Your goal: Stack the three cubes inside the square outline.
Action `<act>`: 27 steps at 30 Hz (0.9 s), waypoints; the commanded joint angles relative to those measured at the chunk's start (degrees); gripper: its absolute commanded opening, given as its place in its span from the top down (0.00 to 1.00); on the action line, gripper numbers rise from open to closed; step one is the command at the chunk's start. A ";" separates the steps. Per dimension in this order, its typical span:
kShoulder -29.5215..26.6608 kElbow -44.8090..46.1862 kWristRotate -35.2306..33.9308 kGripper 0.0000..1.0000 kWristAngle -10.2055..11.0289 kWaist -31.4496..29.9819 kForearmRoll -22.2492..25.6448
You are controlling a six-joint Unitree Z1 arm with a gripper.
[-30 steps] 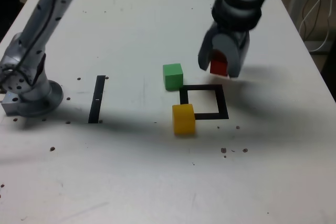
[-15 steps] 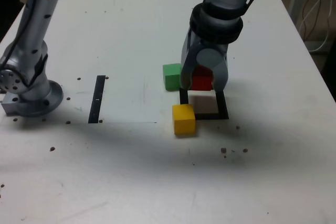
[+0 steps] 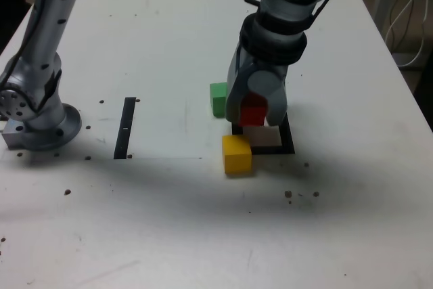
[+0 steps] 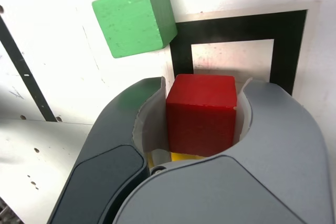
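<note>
Cubes: 3.
- red cube (image 3: 254,114), 1, clamped between the jaws of the gripper (image 3: 254,109);
- green cube (image 3: 218,98), 1, beside the gripper, on the table;
- yellow cube (image 3: 237,153), 1, just beside the gripper, on the table.

Square outline (image 3: 285,141), black tape: 1, beneath the gripper.
Straight black strip (image 3: 124,127): 1, well apart from the gripper.
Arm: 1, with 1 gripper.
</note>
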 commanded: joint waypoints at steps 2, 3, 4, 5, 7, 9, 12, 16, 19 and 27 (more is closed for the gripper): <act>0.52 1.05 -0.12 0.75 -0.56 -0.01 -1.34; 0.56 1.29 -0.12 0.75 -0.67 -0.01 -1.73; 0.58 1.50 -0.11 0.75 -0.71 -0.01 -2.09; 0.59 1.65 -0.11 0.75 -0.72 -0.01 -2.43; 0.64 1.85 -0.11 0.75 -0.59 -0.01 -3.06; 0.80 1.92 -0.10 0.75 -0.24 -0.01 -3.69; 1.25 1.90 -0.08 0.75 0.51 -0.01 -4.63; 1.58 1.72 0.10 0.74 1.33 -0.01 -5.56; 1.81 1.58 0.36 0.72 1.94 -0.01 -6.18; 2.00 1.57 1.23 0.51 2.47 -0.01 -5.61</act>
